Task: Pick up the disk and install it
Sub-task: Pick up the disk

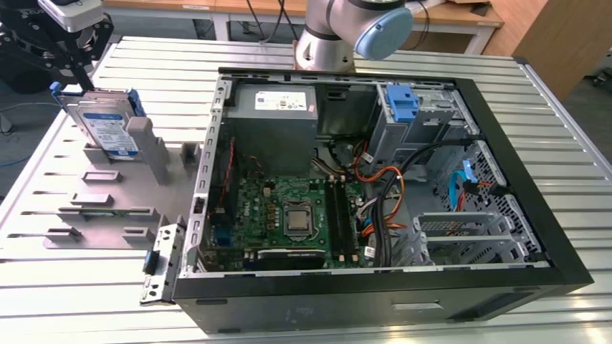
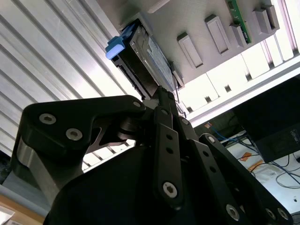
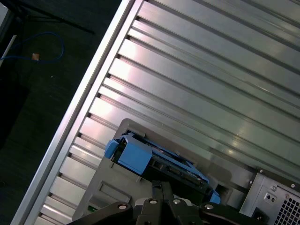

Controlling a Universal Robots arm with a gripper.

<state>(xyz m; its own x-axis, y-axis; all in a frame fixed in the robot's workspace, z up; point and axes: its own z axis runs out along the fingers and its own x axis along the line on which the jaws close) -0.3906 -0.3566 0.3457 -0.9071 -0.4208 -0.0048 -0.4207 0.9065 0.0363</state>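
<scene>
A ribbed metal bench point(image 1: 172, 54) is carrying everything here, with wooden desks point(image 1: 459, 14) standing behind it. An open case point(image 1: 550, 208) is lying on its side across the middle with its board point(image 1: 287, 215) facing up, and the arm point(image 1: 335, 32) is rising just beyond the case's far wall. Towards the exterior view's left a grey holder point(image 1: 115, 215) is sitting beside the case. The disk point(image 1: 103, 129) is standing on edge in a slot at the holder's far end, its label facing out and blue rails running along its edges. The gripper point(image 3: 162, 185) is hanging right over the disk's upper edge. In the first wrist view its fingers point(image 3: 156, 190) are sitting narrow, almost pressed together (not spread round the disk), and aiming at the dark top of the drive. Whether the tips are touching it, I cannot tell. In the second wrist view a blue tab point(image 2: 114, 48) is sticking out from the disk's end.
</scene>
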